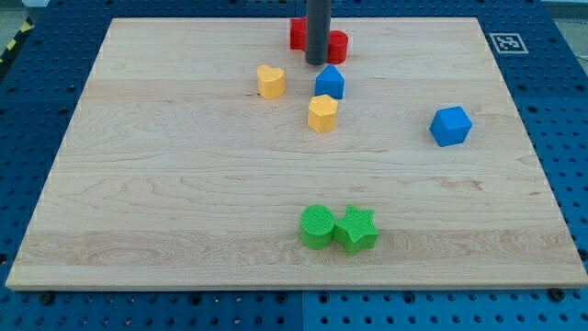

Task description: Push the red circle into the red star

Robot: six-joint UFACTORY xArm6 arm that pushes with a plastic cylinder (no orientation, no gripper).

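My tip (315, 62) sits at the view's top centre, planted right between two red blocks: a red block (299, 34) on its left and a red block (337, 44) on its right, only the left one half hidden by the rod, so the round right one is the circle and the left one the star (I cannot tell any facing or long axis). No hand here, just the rod, so nothing is grasped. Just below the tip stands a blue block (330, 82), with a yellow heart (270, 81) to its left and a yellow block (322, 113) beneath. A blue block (450, 126) sits well apart at the right. A green circle (318, 226) and green star (356, 229) touch near the bottom. The reds lie close to the tabletop (165, 184) top edge; broad wood spreads left and right.
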